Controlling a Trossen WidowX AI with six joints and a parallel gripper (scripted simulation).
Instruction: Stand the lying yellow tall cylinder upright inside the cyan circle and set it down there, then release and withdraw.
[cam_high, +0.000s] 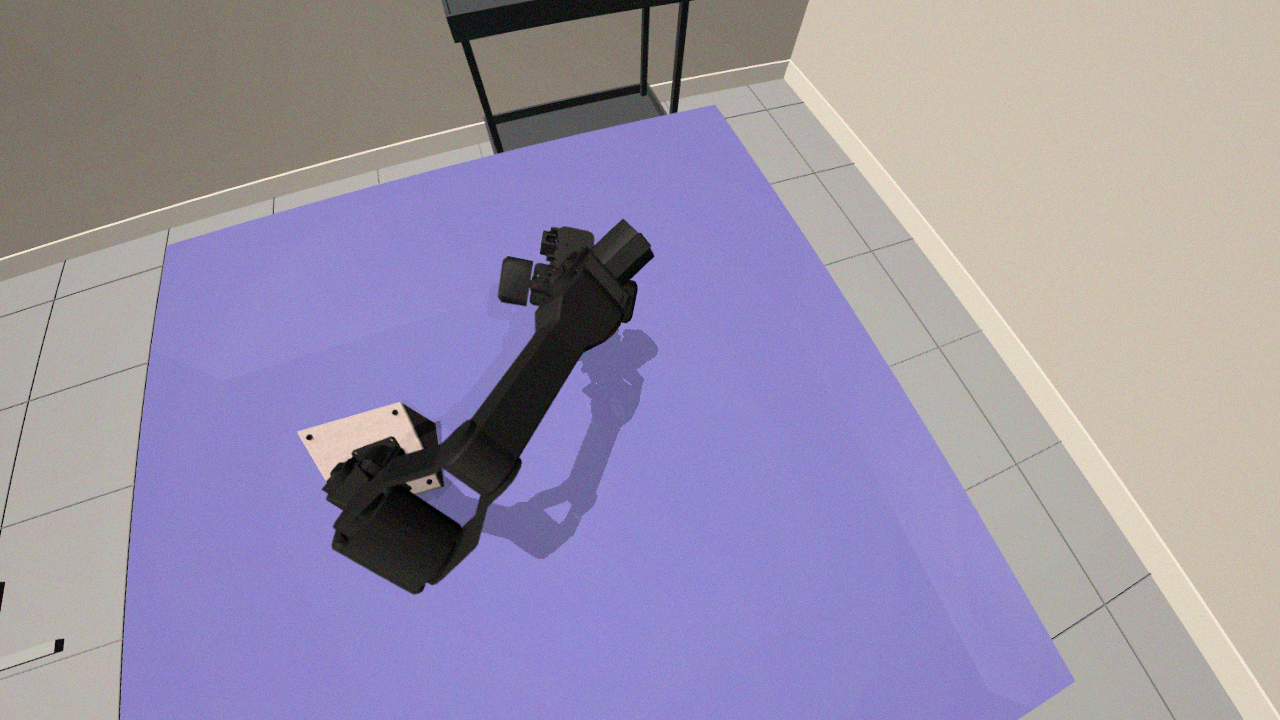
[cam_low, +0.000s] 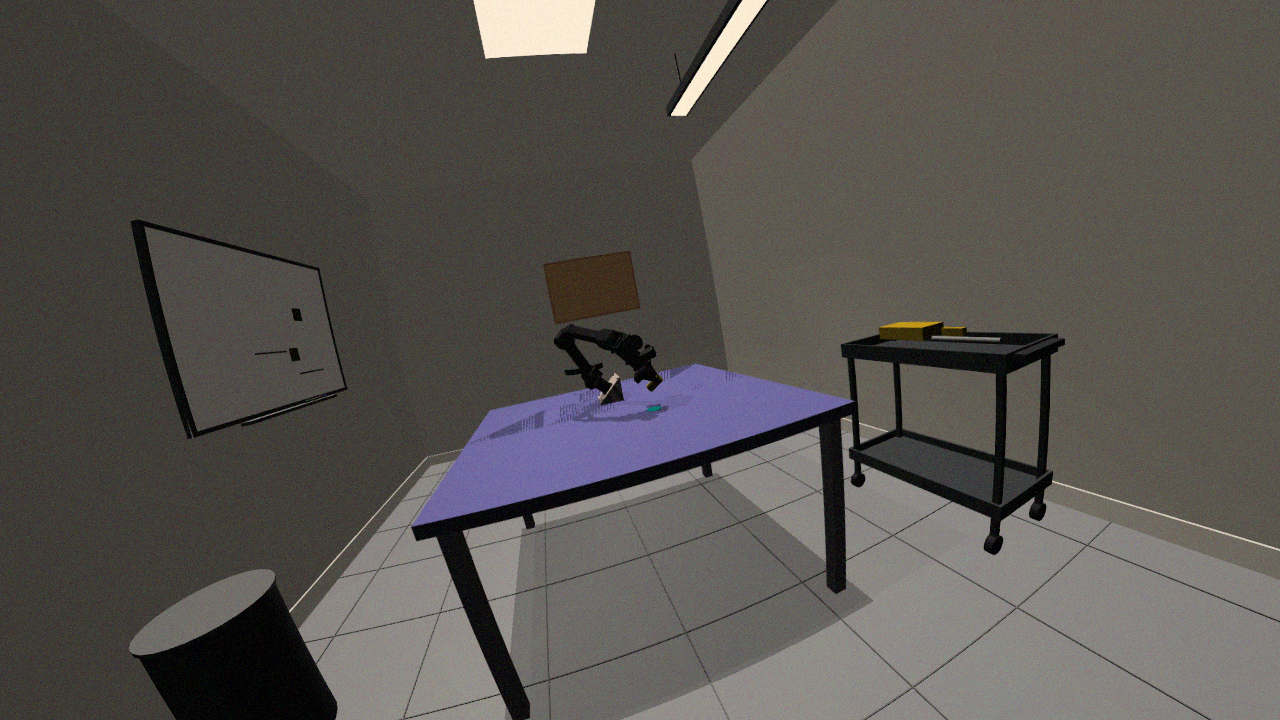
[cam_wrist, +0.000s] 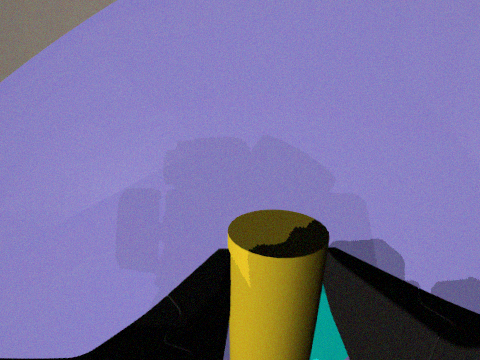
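Observation:
My gripper (cam_wrist: 276, 260) (cam_low: 654, 383) is shut on the yellow tall cylinder (cam_wrist: 275, 305) (cam_low: 651, 386), with a black finger on each side of it in the wrist view. The cylinder is held above the table; its exact tilt is too small to tell in the exterior view. The cyan circle (cam_low: 654, 409) (cam_wrist: 328, 332) lies flat on the table below the gripper; in the wrist view a part of it shows between the cylinder and the right finger. In the top view the arm hides the fingers, the cylinder and the circle.
The purple table (cam_high: 760, 537) (cam_low: 554, 465) carries the arm's pale base plate (cam_high: 362, 429). A black cart (cam_high: 572, 120) (cam_low: 948, 474) stands on the floor beyond the table edge, with yellow boxes on its top. A dark bin (cam_low: 232, 662) stands at the lower left of the exterior view.

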